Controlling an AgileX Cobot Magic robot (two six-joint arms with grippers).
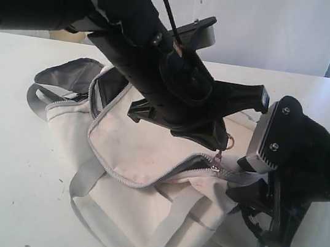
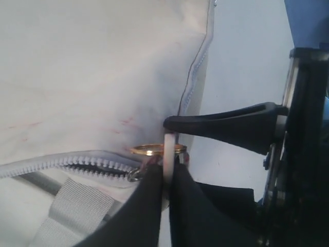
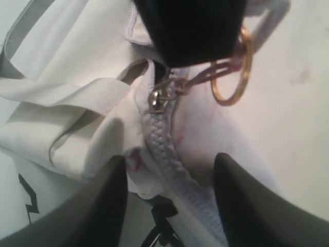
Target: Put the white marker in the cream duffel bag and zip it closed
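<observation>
The marker is not in view in any picture. It is judged to be inside the bag (image 1: 130,146) already, but this is unconfirmed. The bag lies on the counter (image 1: 13,138) with its flap zipper largely undone.

The slider (image 3: 156,98) sits at the right end of the gap. From it the closed teeth (image 3: 164,149) run toward the right claw (image 3: 168,159). In the exterior view the open teeth (image 1: 114,175) curve away leftward, then round to the far side.

The left claw (image 2: 167,167) is pressed together on a thin white tab (image 2: 168,146) just beside the gold ring (image 3: 236,77) at the slider. The right claw is spread, with one finger on either side of the closed teeth, gripping nothing.

Judgement: the closing pull must run from the slider away from the right claw, following the curved track. The left arm is on the slider, and the right arm is placed to steady the bag's end.
</observation>
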